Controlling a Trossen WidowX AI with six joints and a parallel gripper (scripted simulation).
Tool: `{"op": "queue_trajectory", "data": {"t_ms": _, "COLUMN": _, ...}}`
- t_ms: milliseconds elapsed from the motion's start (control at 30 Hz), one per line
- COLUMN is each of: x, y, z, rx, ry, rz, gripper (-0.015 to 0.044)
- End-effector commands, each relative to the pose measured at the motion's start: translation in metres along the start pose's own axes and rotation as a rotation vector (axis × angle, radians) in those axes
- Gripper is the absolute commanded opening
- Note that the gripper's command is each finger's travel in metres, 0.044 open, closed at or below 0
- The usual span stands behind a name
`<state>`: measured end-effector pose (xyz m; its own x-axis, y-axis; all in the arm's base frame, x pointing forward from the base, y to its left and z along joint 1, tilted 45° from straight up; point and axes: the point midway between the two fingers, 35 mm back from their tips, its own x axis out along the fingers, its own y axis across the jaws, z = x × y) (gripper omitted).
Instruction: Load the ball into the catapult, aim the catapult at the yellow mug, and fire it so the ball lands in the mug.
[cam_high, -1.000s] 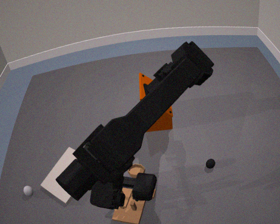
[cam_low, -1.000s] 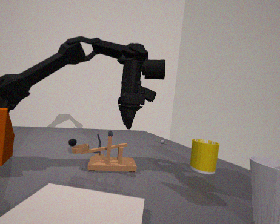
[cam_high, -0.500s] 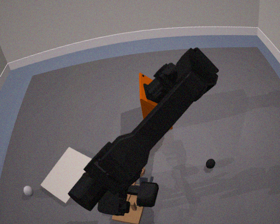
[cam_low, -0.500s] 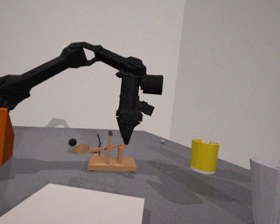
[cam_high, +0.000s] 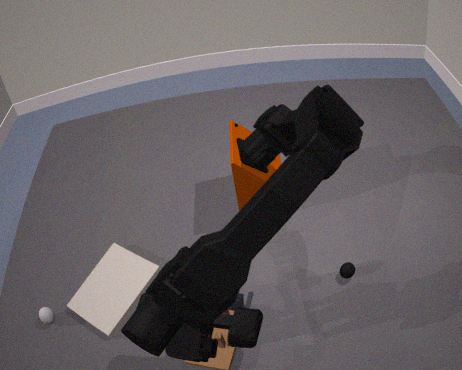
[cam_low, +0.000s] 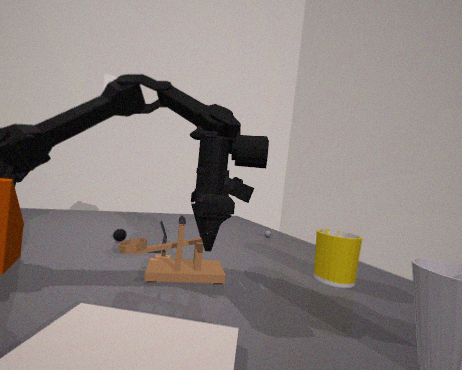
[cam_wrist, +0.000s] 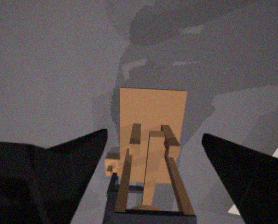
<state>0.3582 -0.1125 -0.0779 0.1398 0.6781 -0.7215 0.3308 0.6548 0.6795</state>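
The wooden catapult (cam_high: 223, 356) (cam_low: 185, 275) (cam_wrist: 152, 107) stands on the grey surface. Its arm slopes, with the round cup (cam_low: 132, 245) at the low end, on the orange base's side; whether a ball lies inside cannot be seen. The yellow mug (cam_low: 337, 257) stands upright at the right, beyond the catapult's other end. My gripper (cam_low: 208, 247) (cam_wrist: 154, 135) points down, open and empty, its fingers on either side of the catapult at the raised end of its arm. A black ball (cam_high: 347, 270) (cam_low: 119, 234) and a pale ball (cam_high: 46, 315) lie on the surface. A small grey ball (cam_low: 268, 234) lies farther back.
A white box (cam_high: 113, 289) (cam_low: 130, 335) lies beside the catapult, in the foreground of the exterior view. A pale grey cup (cam_low: 437, 315) stands at the right edge, nearer than the mug. An orange block (cam_high: 245, 187) (cam_low: 9, 225) is at my arm's base.
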Motion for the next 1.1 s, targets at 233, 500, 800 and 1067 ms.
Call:
{"op": "queue_trajectory", "data": {"t_ms": 233, "x": 0.022, "y": 0.0, "z": -0.003, "rx": 0.009, "ry": 0.012, "rz": 0.01, "gripper": 0.044}}
{"op": "queue_trajectory", "data": {"t_ms": 500, "x": 0.031, "y": 0.0, "z": -0.004, "rx": 0.009, "ry": 0.012, "rz": 0.011, "gripper": 0.044}}
{"op": "queue_trajectory", "data": {"t_ms": 800, "x": 0.028, "y": 0.001, "z": -0.002, "rx": 0.001, "ry": 0.006, "rz": 0.003, "gripper": 0.0309}}
{"op": "queue_trajectory", "data": {"t_ms": 1067, "x": 0.028, "y": 0.001, "z": -0.002, "rx": 0.001, "ry": 0.006, "rz": 0.003, "gripper": 0.0138}}
